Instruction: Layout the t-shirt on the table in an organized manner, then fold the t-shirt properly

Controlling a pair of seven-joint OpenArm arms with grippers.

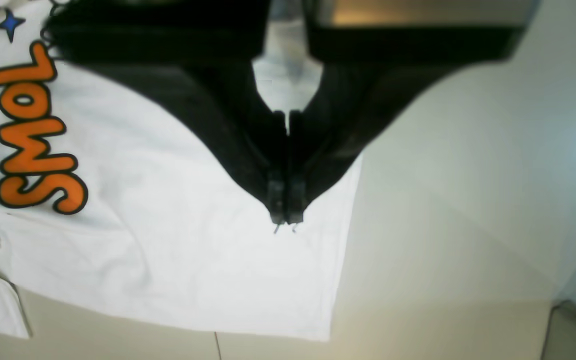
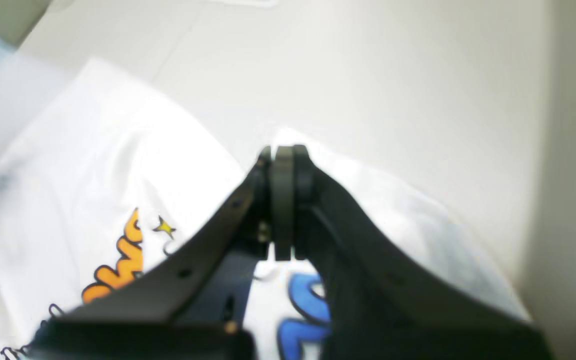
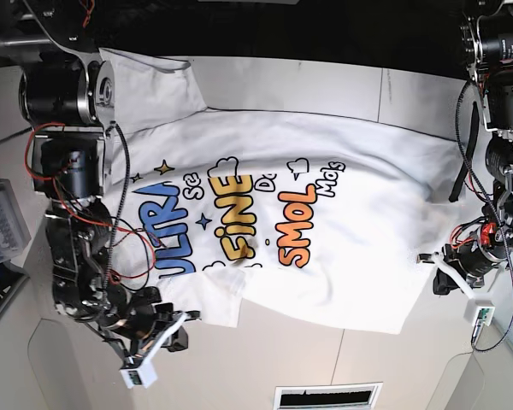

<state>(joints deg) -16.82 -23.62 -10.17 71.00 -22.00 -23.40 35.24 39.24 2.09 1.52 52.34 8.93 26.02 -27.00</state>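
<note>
The white t-shirt (image 3: 325, 154) lies spread print-up on the table (image 3: 282, 83), with some creases near its lower hem. In the left wrist view my left gripper (image 1: 285, 220) is shut, its tips over the plain white cloth (image 1: 193, 260) close to a hem corner, beside the orange lettering. The base view puts that gripper (image 3: 429, 259) at the shirt's right edge. My right gripper (image 2: 283, 150) is also shut, its tips at the edge of the shirt (image 2: 93, 165) with bare table (image 2: 368, 75) beyond. It sits by the shirt's lower-left corner (image 3: 191, 317). No cloth shows between either pair of jaws.
A small grey tray (image 3: 0, 222) sits off the table's left side. Arm bases with motors and wiring stand at the back left (image 3: 56, 94) and back right (image 3: 500, 51). A slotted vent (image 3: 327, 397) lies at the table's front edge.
</note>
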